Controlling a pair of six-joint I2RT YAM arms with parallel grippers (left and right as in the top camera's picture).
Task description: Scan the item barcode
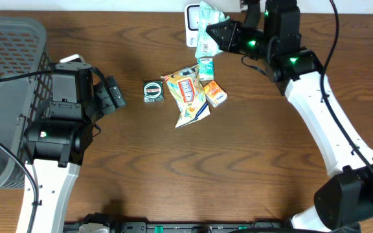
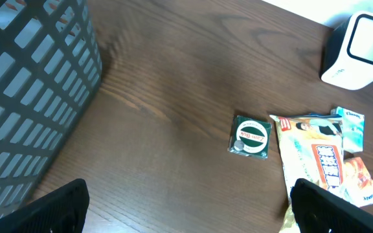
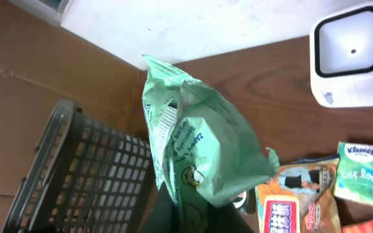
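I see L gripper (image 1: 114, 95) spread wide, empty, near basket (image 1: 5, 58). Mid-table: snack pile (image 1: 190, 94), nothing gripping it. R gripper (image 1: 220, 35) clenched on green pouch (image 3: 193, 149), held aloft near scanner (image 3: 353, 55). Step 1 (pick) done. Step 2 (present barcode to window) pending, imo; can't confirm barcode faces scanner.

Dark wood-grain desk (image 1: 251, 168). Grey mesh basket (image 1: 5, 58) sits on its left end. White scanner (image 2: 358, 52) stands at the far edge, window facing up and out. Mid-desk there's a small square green pack (image 1: 153, 91) with a round label, lying flat and apart from the rest. Just right of it is a loose pile: a yellow-orange snack packet (image 1: 188, 97) with a red label, a teal tissue pack (image 1: 205, 68) touching its far end, and a small orange packet (image 1: 215, 94) against its right side.
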